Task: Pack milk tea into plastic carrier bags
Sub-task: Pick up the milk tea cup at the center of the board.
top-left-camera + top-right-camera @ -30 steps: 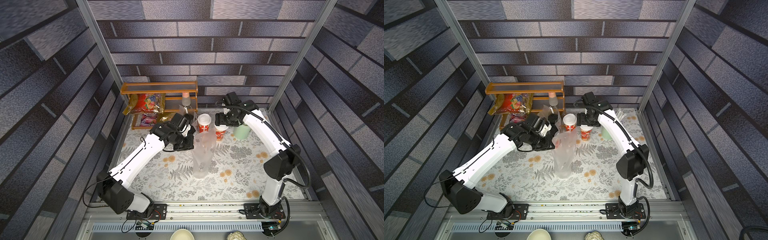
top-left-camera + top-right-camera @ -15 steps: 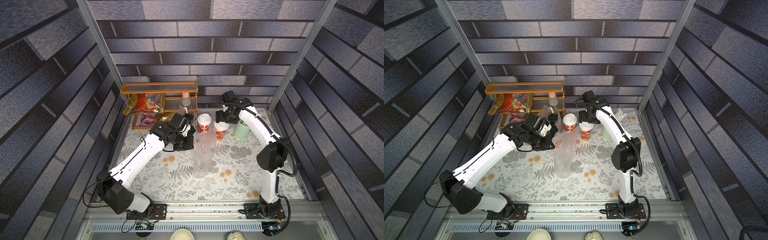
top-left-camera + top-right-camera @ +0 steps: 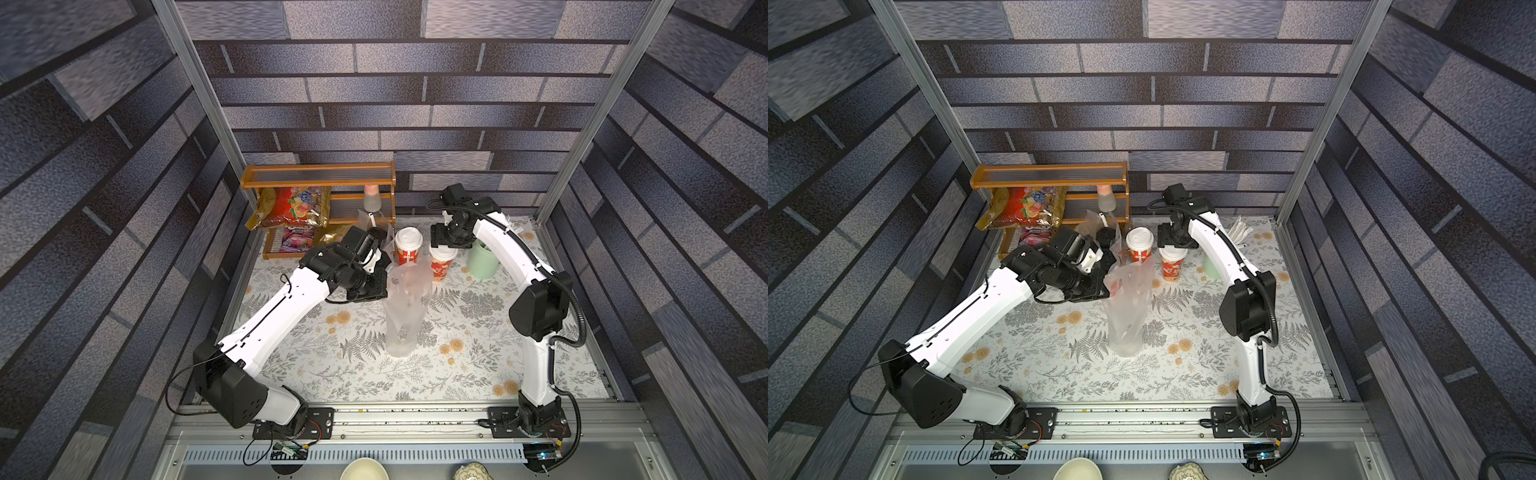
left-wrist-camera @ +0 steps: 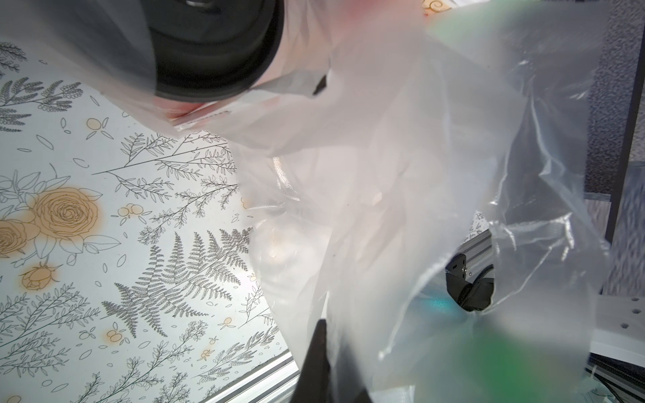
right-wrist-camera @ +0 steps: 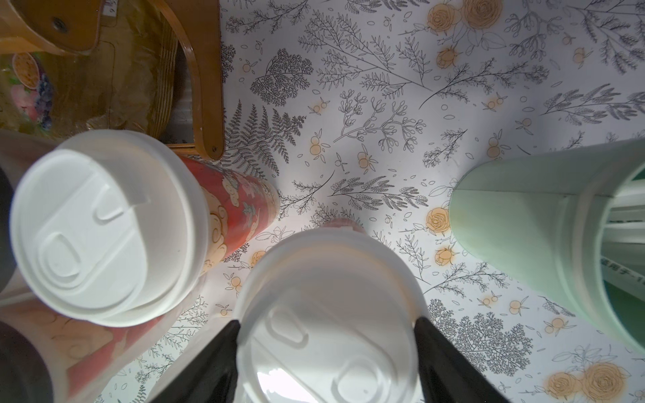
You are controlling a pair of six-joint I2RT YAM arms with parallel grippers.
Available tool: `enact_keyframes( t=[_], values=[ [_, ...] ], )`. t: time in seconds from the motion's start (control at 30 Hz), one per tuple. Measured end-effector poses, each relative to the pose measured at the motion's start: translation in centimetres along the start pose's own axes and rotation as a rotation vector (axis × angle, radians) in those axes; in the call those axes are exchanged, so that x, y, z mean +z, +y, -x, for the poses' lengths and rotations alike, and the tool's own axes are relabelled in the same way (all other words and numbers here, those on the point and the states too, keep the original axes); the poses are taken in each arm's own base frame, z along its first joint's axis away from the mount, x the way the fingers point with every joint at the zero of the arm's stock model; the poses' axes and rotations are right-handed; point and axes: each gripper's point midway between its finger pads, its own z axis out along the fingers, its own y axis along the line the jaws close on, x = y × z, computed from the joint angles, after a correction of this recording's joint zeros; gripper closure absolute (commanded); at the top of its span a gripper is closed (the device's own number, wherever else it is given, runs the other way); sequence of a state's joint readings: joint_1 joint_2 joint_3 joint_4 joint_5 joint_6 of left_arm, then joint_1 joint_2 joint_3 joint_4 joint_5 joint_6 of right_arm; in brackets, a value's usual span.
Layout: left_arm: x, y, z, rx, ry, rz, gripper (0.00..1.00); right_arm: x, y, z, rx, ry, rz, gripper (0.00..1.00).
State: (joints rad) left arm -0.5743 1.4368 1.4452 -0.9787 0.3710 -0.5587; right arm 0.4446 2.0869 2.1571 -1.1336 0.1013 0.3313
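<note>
A robot lab cell dressed as a snack-and-drink counter: aluminium frame posts [image 3: 196,85], printed brick wall panels [image 3: 395,58], a left arm [image 3: 282,307] and right arm [image 3: 507,249] bolted to a base rail [image 3: 415,410], a floral-covered tabletop [image 3: 457,374], a wooden shelf [image 3: 318,176] holding snack packets [image 3: 291,205]

Two white-and-black robot arms are seen from above, mounted side by side on a rail [image 3: 415,415] at the near edge. The left arm [image 3: 286,307] is stretched forward and inward, with its wrist turned toward the middle. The left gripper [image 3: 385,284] is closed tight, with a fold of clear plastic bag [image 3: 401,316] pinched in it. The right arm [image 3: 536,365] is raised upright from its base, bent at the elbow and reached toward the far side. The right gripper [image 5: 326,322] is pointed downward. Its black fingers [image 5: 216,363] are spread wide on either side of a white cup lid [image 5: 314,279]. Whether the lid is pressed cannot be told.
</note>
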Motion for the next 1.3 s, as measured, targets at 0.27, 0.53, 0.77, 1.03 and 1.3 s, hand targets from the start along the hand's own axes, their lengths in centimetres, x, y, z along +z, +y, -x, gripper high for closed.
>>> enact_keyframes(
  t=[0.27,0.53,0.77,1.03,1.3],
  values=[
    [0.0,-0.2,-0.2,-0.001,0.01,-0.011,0.94,0.1,-0.5,-0.1,-0.021,-0.001,-0.039,0.23],
    [0.0,-0.1,-0.2,-0.003,0.011,-0.013,0.94,0.4,-0.6,-0.1,-0.045,-0.005,-0.078,0.23],
    [0.0,-0.1,-0.2,-0.003,0.011,-0.013,0.94,0.3,-0.6,-0.1,-0.05,-0.009,-0.089,0.3],
    [0.0,0.0,-0.1,-0.006,0.008,-0.012,0.94,-0.5,-0.9,-0.2,-0.056,-0.004,-0.116,0.35],
    [0.0,-0.1,0.1,-0.006,0.003,-0.016,0.94,-6.4,-0.7,-0.4,-0.062,-0.056,-0.095,0.38]
  ],
)
